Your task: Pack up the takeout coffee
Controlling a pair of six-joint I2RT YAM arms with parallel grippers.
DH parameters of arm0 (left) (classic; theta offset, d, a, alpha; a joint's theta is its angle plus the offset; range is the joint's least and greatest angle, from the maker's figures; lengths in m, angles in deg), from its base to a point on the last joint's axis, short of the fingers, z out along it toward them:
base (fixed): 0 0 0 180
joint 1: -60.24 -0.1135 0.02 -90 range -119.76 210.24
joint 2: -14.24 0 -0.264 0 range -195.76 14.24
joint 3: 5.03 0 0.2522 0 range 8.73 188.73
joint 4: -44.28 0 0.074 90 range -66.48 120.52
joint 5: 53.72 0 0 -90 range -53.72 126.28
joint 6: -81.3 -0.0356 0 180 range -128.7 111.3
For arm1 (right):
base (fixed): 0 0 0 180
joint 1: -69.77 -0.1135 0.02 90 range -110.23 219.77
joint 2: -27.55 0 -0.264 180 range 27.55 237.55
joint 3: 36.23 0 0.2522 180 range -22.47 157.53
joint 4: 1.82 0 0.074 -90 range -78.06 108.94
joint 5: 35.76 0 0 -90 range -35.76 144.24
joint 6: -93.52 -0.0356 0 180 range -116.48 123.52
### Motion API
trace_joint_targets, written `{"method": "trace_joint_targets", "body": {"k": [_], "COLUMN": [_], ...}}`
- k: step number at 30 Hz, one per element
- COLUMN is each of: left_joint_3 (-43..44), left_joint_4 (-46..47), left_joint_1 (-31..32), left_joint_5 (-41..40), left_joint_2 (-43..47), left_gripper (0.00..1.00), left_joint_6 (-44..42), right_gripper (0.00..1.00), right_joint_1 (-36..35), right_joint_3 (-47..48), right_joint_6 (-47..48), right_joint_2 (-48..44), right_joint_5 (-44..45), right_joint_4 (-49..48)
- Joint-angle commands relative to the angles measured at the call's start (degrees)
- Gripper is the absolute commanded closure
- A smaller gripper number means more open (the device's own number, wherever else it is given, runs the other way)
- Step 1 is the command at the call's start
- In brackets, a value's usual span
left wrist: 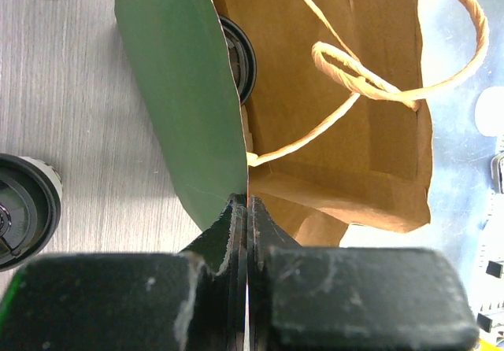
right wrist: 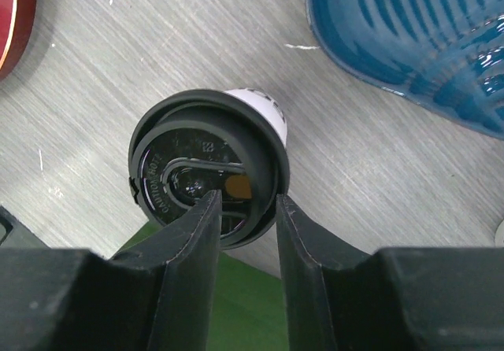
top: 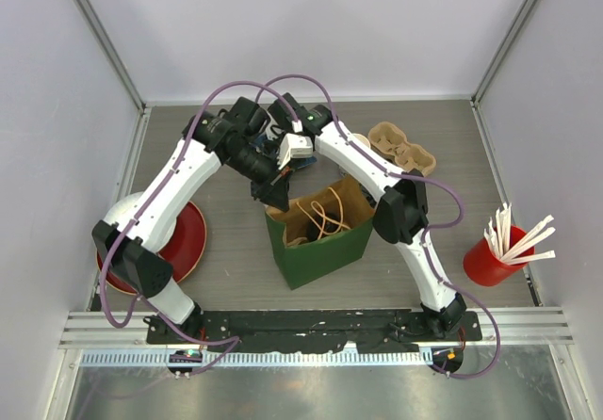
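Left gripper [left wrist: 246,209] is pinching the green paper bag [left wrist: 181,91] by its rim, one lidded cup [left wrist: 239,58] sitting inside; right gripper [right wrist: 246,201] is hovering part-open over a black-topped coffee cup [right wrist: 189,154] beside the bag, grip unclear, so pick-up seems in hand, needing firm closure before lifting over the rim

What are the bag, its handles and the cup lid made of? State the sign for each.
Bag: paper, likely; matte green outside, bare brown kraft inside, sharp creases. Handles: twisted paper cord, by the spiral strands. Cup lid: black plastic, slightly glossy, with moulded raised lettering.
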Motion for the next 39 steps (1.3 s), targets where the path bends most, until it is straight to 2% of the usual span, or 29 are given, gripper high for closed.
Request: {"method": "trace_joint_targets", "body": {"k": [1,4,16,17,24,27,37,39], "left_joint_3": [0.8,0.8,0.5,0.5,0.6,0.7,0.8,0.9], "left_joint_4": [-12.1,-12.1,-11.9,-11.9,-11.9,-11.9,-12.0,-12.0], "left_joint_1": [0.3,0.3,0.3,0.3,0.4,0.4,0.5,0.4], "left_joint_5": [1.2,1.2,1.3,1.3,1.3,1.2,1.2,1.2], "left_joint_2": [2.7,2.6,3.1,3.0,3.2,3.3,3.1,3.1], "left_gripper": [1.00,1.00,1.00,1.00,1.00,1.00,1.00,1.00], "left_joint_6": [-1.5,-1.6,-0.9,-0.9,-0.6,-0.7,-0.7,-0.6], "right_gripper": [0.61,0.62,0.82,0.82,0.65,0.63,0.62,0.70], "right_joint_1": [-0.9,-0.9,-0.9,-1.0,-1.0,-1.1,-1.1,-1.2], "right_joint_3": [1.6,1.4,2.0,2.3,3.5,3.4,2.5,2.4], "right_joint_6": [-0.4,-0.5,-0.4,-0.3,0.5,2.0,3.5,3.5], "right_joint_2": [-0.9,-0.5,0.2,0.3,-0.3,0.6,2.3,2.5], "right_joint_5": [-1.7,-2.4,-0.5,-0.6,-2.3,-3.3,-3.3,-3.1], "right_joint_4": [1.9,1.9,1.4,1.3,-0.5,-0.6,0.2,0.1]}}
